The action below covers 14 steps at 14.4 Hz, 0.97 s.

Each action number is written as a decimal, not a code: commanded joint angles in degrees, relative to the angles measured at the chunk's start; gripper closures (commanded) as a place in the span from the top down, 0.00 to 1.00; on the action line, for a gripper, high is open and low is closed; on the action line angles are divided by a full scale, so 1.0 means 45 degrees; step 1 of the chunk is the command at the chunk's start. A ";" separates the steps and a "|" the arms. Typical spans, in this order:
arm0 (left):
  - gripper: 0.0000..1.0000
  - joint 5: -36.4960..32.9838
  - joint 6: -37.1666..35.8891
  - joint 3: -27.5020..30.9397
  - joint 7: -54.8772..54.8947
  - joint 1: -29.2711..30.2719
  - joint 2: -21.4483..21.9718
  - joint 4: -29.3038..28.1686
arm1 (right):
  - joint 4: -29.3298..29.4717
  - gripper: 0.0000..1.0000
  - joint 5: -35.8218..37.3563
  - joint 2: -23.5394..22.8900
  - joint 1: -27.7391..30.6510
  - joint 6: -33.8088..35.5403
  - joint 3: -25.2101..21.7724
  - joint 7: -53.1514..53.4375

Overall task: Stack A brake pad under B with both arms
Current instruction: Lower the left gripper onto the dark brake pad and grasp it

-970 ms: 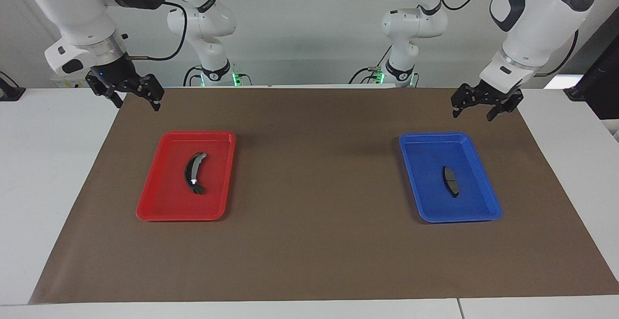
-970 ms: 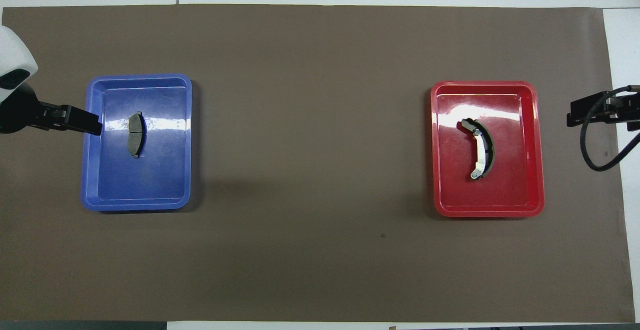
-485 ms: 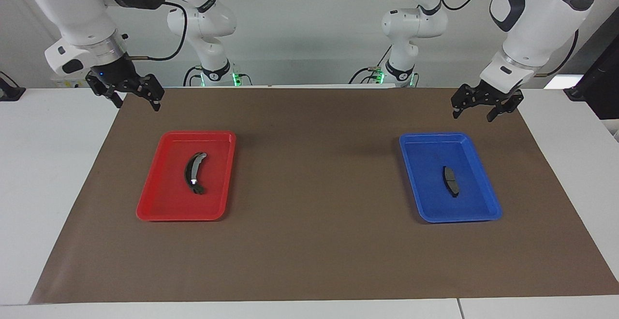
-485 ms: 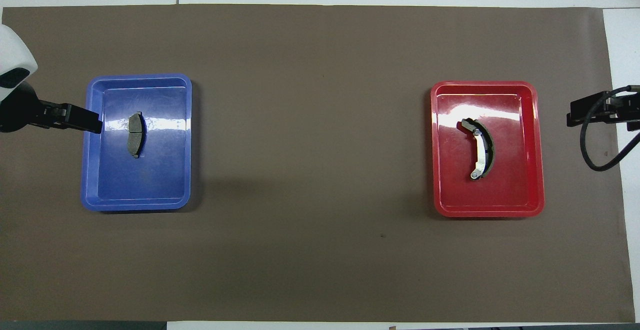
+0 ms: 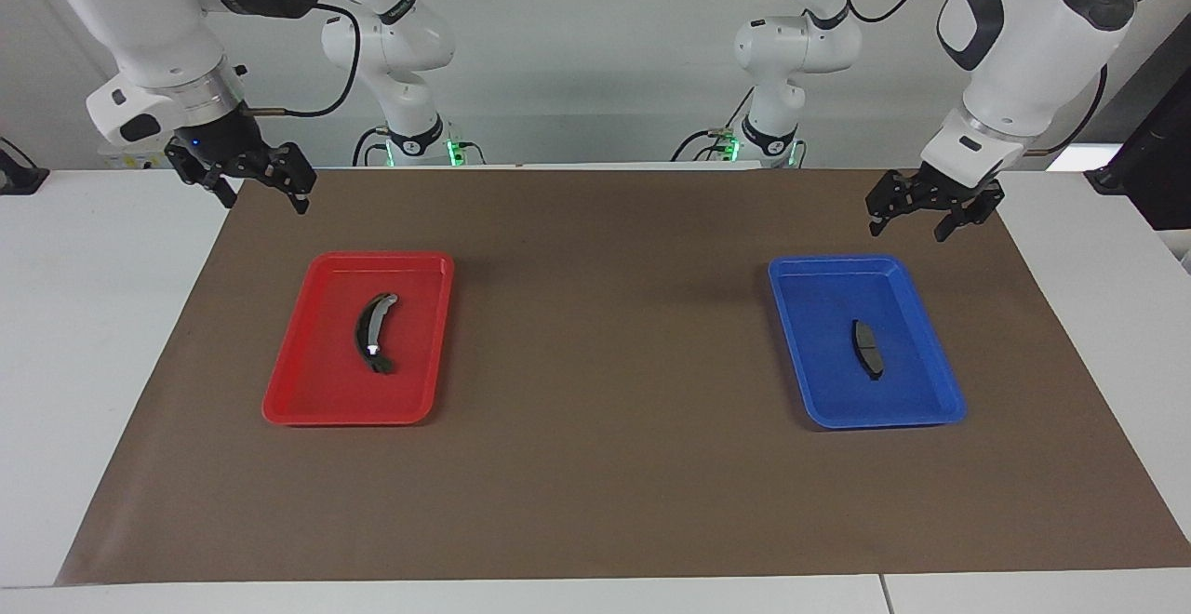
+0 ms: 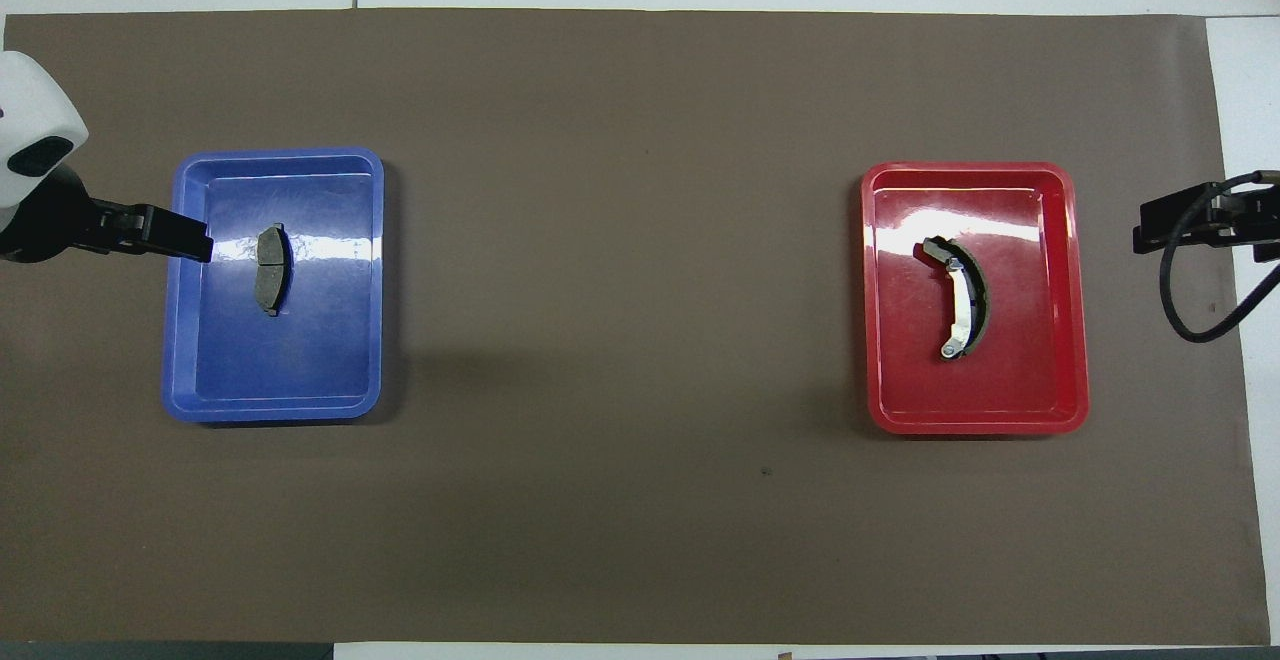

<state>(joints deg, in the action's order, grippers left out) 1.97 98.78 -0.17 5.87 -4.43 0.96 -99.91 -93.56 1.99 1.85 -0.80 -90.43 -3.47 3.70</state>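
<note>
The A brake pad [image 5: 867, 348], short, flat and dark grey, lies in the blue tray [image 5: 837, 265] toward the left arm's end of the table; it also shows in the overhead view [image 6: 270, 269]. B [image 5: 373, 333], the longer curved black piece with a silvery end, lies in the red tray [image 5: 381, 259] toward the right arm's end, and also shows in the overhead view [image 6: 962, 298]. My left gripper [image 5: 907, 226] hangs open and empty in the air by the blue tray's rim [image 6: 280, 155]. My right gripper [image 5: 265, 195] waits open and empty, raised beside the red tray's rim [image 6: 965, 170].
A brown mat [image 5: 605, 363] covers most of the white table [image 5: 84, 363]. Both trays stand on it, well apart, with bare mat between them. The arms' bases and cables stand at the robots' edge.
My left gripper has dropped slightly and edged toward the blue tray. The right arm, both trays and both brake pieces have not moved.
</note>
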 commanded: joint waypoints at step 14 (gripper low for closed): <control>0.97 -0.0164 0.6736 0.0155 -0.0152 0.0301 -0.1853 -0.3732 | -0.0478 1.00 0.0026 0.0350 0.0021 -0.0216 0.0009 -0.0159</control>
<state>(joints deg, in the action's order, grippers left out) 1.78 123.83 0.36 5.72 -3.45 -6.88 -113.35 -93.83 1.99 1.85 -0.82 -90.44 -3.47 3.70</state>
